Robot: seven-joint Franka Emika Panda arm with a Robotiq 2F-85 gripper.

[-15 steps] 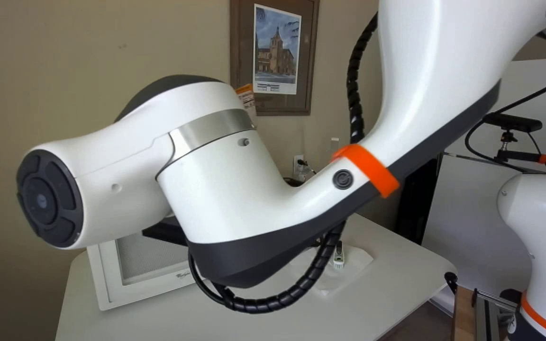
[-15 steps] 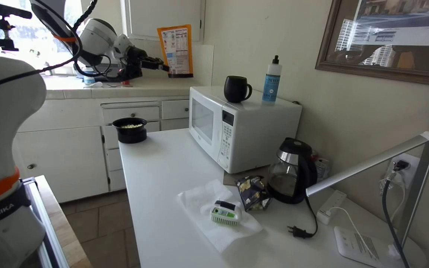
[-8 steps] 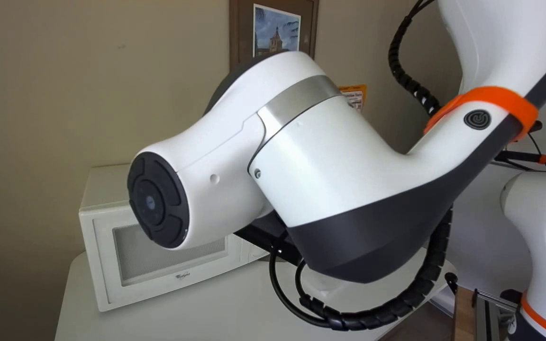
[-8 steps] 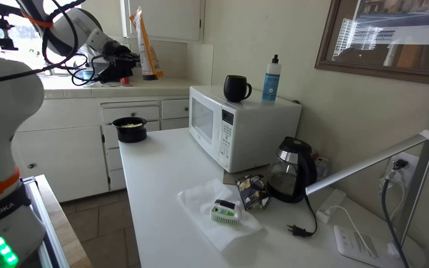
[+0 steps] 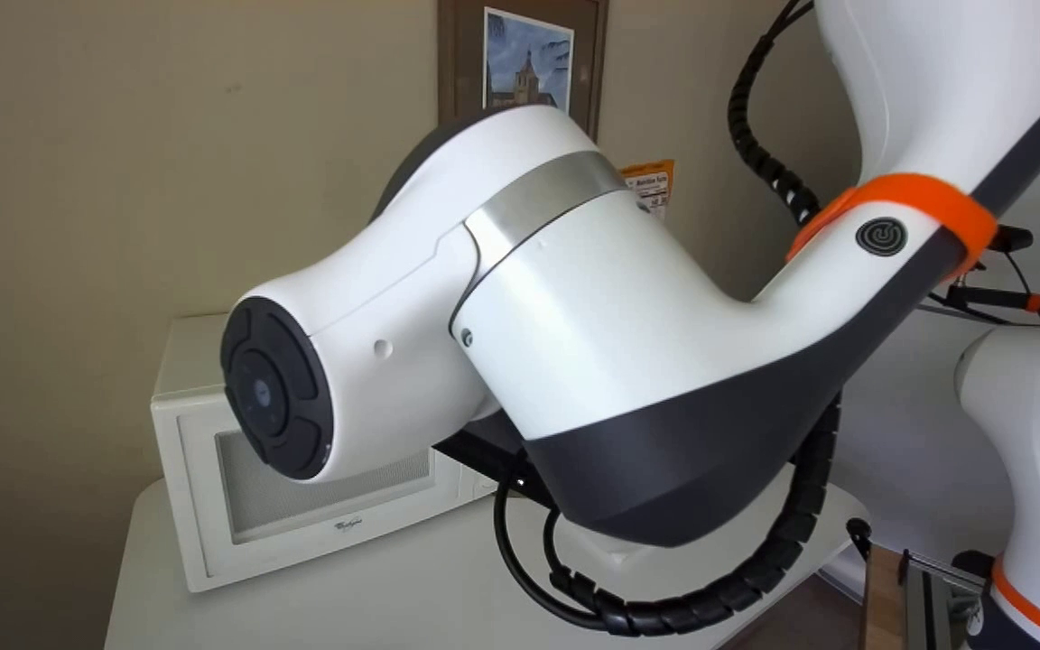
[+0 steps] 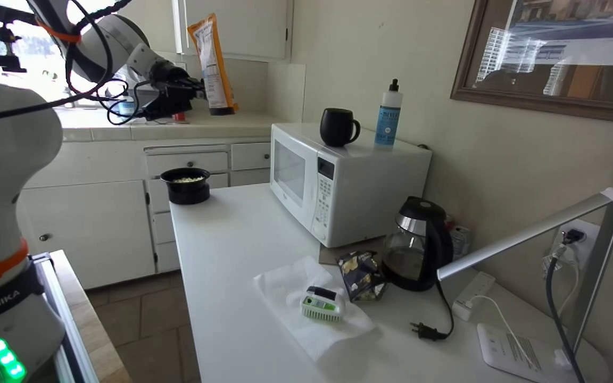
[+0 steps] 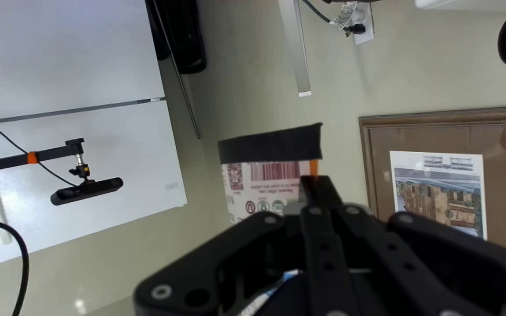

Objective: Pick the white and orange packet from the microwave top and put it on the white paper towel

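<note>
My gripper point(image 6: 201, 88) is shut on the white and orange packet point(image 6: 212, 64) and holds it upright, slightly tilted, in the air. It is left of the microwave point(image 6: 370, 194) in an exterior view. The packet's top corner point(image 5: 653, 185) shows behind the arm in an exterior view. In the wrist view the fingertips point(image 7: 319, 188) pinch the packet by its orange edge; its dark end and white printed face point(image 7: 262, 184) stick out beyond them. The white paper towel point(image 6: 280, 284) lies on the table in front of the microwave, with a green and white brush point(image 6: 322, 304) on it.
A black mug point(image 6: 337, 127) and a blue soap bottle point(image 6: 387, 119) stand on the microwave. A dark packet point(image 6: 361, 276) and a glass kettle point(image 6: 418, 244) stand beside the towel. A black bowl point(image 6: 187, 189) sits at the table's corner. A lamp arm point(image 6: 524, 234) reaches over the table.
The gripper with the packet has swung away from the microwave and turned, so the packet shows more edge-on. In the last half second it has shifted slightly back. The packet stays held.
</note>
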